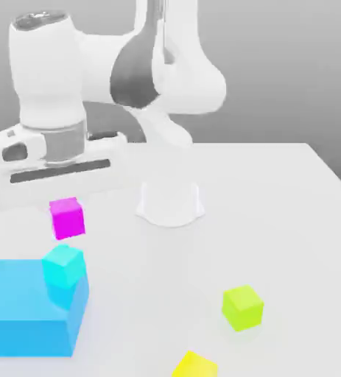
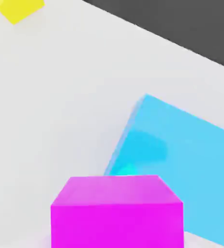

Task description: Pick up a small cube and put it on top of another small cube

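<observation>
One pink cube is hanging in the nearly closed gripper, gripped firmly | turquoise cube is sitting below, on the blue block | placing well means centring above it, lowering slowly, releasing once touching

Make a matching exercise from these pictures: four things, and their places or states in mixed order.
1. Magenta cube
2. Cyan cube
3. Blue block
4. Lime cube

A. Resting on the table, toward the exterior view's right
B. Large and flat, at the exterior view's left
C. Held up off the table
D. Small, just below the held cube in the exterior view

Pairs: 1-C, 2-D, 3-B, 4-A
</observation>
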